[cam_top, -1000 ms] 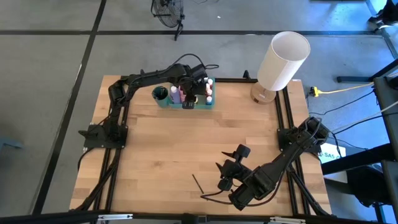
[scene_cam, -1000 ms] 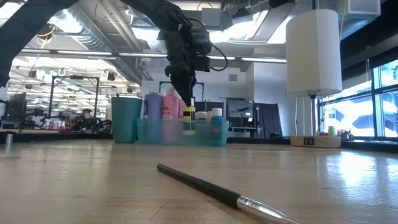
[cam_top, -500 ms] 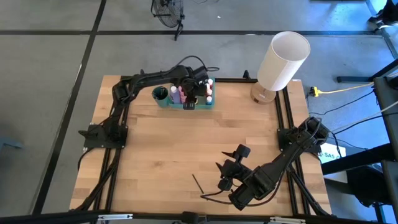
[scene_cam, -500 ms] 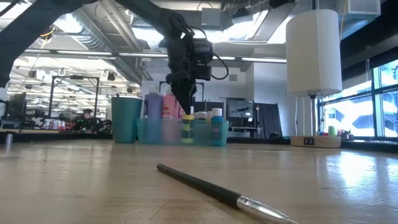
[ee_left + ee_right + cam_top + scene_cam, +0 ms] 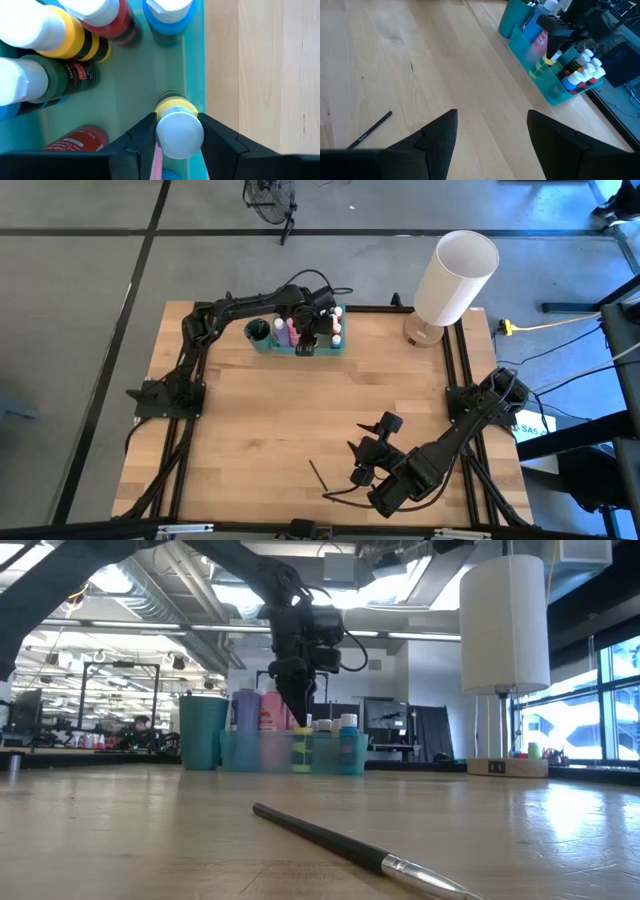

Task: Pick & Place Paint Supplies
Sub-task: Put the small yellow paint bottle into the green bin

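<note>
**Me:** Left hand point(image 5: 172, 145) sits over the translucent green tray point(image 5: 300, 348) at the counter's point(image 5: 260, 430) far edge, fingers either side of the white cap of a yellow paint bottle point(image 5: 175, 117) standing in the tray by its near wall. Whether I am pinching that cap or have just let go, I cannot tell. My right hand point(image 5: 490, 137) waits spread apart, holding nothing, over the near right part of the counter.

**You:** How will the supplies handle?

**Me:** Biggest first: the bottles look like light, stiff plastic, smooth enough to slip, so I'd grip them at the ribbed cap. The paintbrush point(image 5: 318, 474) near the counter's front edge is thin, rigid and lies flat; I'd pinch it mid-handle.

**You:** Any writing?

**Me:** Labels show on the green bottle point(image 5: 65, 77) and red bottle point(image 5: 75, 140), too small to read.
</note>
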`<state>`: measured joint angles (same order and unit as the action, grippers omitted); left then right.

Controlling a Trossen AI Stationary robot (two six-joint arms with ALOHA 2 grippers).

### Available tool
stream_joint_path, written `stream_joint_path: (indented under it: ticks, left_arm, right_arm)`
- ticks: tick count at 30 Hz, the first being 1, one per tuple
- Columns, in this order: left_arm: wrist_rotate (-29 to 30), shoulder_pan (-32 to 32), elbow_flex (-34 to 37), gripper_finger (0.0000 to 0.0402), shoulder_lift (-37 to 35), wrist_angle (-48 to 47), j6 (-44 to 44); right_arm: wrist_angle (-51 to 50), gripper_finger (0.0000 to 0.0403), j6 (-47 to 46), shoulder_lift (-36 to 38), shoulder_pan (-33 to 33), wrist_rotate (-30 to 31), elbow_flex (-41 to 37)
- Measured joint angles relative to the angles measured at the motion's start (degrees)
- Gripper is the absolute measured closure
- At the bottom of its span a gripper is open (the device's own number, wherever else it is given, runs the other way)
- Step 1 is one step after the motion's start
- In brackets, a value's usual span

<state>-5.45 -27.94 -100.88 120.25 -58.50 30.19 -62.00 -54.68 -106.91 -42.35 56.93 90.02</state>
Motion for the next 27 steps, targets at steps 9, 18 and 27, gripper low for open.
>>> stream_joint_path:
  ticks: [9, 18, 27]
  left_arm:
    - [-0.01, -0.23, 0.09, 0.0250, 0.13, -0.19, -1.45]
    - [0.33, 0.04, 0.15, 0.0253, 0.13, -0.05, -2.56]
    - [0.43, 0.08, 0.17, 0.0253, 0.13, 0.02, -1.95]
  right_arm:
    - [0.00, 0.0160, 0.00, 0.00, 0.00, -0.01, 0.00]
    - [-0.12, 0.0161, -0.01, 0.00, 0.00, -0.22, 0.00]
    - [-0.22, 0.0161, 0.00, 0.00, 0.00, -0.65, 0.00]
